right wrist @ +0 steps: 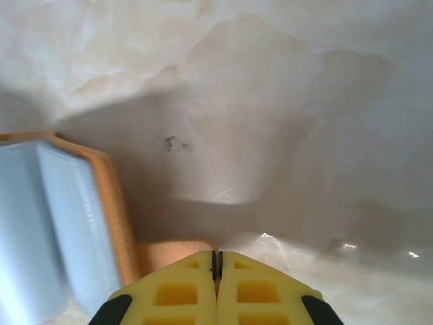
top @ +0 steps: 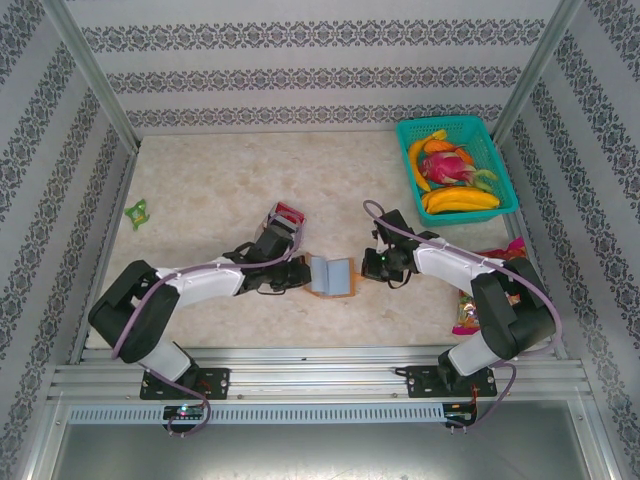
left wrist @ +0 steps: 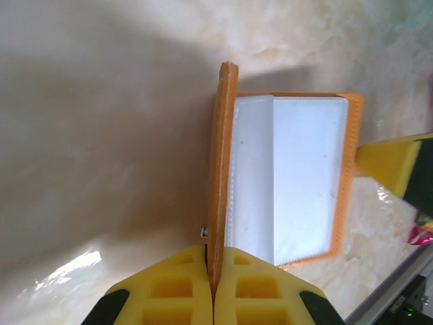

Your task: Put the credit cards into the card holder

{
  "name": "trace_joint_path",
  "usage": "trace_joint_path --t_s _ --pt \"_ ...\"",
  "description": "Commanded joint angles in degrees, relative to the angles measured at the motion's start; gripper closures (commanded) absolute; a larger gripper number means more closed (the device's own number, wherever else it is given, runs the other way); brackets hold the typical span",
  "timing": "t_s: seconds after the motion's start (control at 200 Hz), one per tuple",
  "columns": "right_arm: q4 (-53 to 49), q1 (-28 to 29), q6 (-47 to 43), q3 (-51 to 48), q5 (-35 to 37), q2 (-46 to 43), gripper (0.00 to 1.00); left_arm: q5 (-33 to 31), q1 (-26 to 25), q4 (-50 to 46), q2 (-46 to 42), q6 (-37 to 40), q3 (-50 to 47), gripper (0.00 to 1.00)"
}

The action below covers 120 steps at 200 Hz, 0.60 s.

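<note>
Left end effector (left wrist: 213, 264), pinched shut on the raised flap of the card holder (left wrist: 308, 176), which lies open mid-worktop (left wrist: 101, 149). Right end effector (right wrist: 216, 261), shut, sits at the opposite edge. For loading, the flap should stand steady with the slots exposed.

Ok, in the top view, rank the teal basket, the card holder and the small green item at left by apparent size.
1. Teal basket, clearly the largest.
2. Card holder, open at the table's middle.
3. Small green item, the smallest, and far below the holder.
</note>
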Motion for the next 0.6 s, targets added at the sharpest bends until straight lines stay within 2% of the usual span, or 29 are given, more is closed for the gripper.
trace_joint_path --t_s 0.0,0.055,0.125,0.16,0.225,0.315,0.37,0.455,0.52,0.595 --pt "-2.8 0.0 -2.3 -1.2 6.7 0.7 0.96 -3.8 0.5 -5.3 -3.5 -0.9 -4.2 1.00" --pt "-2.2 0.0 -2.9 -1.5 5.7 0.9 0.96 -3.6 0.6 -3.6 -4.6 -1.6 -6.1 1.00" --pt "-2.7 0.1 -2.9 -0.7 2.9 0.7 0.90 -2.1 0.6 -0.8 -5.3 -1.9 -7.3 1.00" --pt "-3.7 0.4 -2.7 0.1 2.3 -0.1 0.85 -1.5 0.6 -0.1 -5.4 -1.7 -7.2 1.00" --pt "-6.9 1.9 -2.1 2.3 4.3 -3.2 0.65 -0.6 0.5 -0.3 -5.5 -0.9 -6.1 1.00" --pt "-8.9 3.7 -1.5 4.8 7.0 -8.5 0.56 -0.4 0.5 -0.8 -5.7 -0.1 -5.3 1.00" --pt "-9.0 4.4 -0.7 5.9 7.3 -10.9 0.55 -0.3 0.5 -0.6 -5.9 -0.3 -5.3 1.00" --pt "-4.7 6.7 0.2 6.2 3.9 -13.1 0.59 -0.1 0.5 -0.1 -6.1 -0.6 -5.4 1.00" --pt "-1.6 9.1 1.8 6.9 0.6 -12.3 0.60 0.0 0.5 0.2 -6.2 -0.9 -5.3 1.00" --pt "-0.4 12.7 3.0 9.1 0.3 -9.5 0.60 0.1 0.5 0.4 -6.5 -1.0 -5.2 1.00"
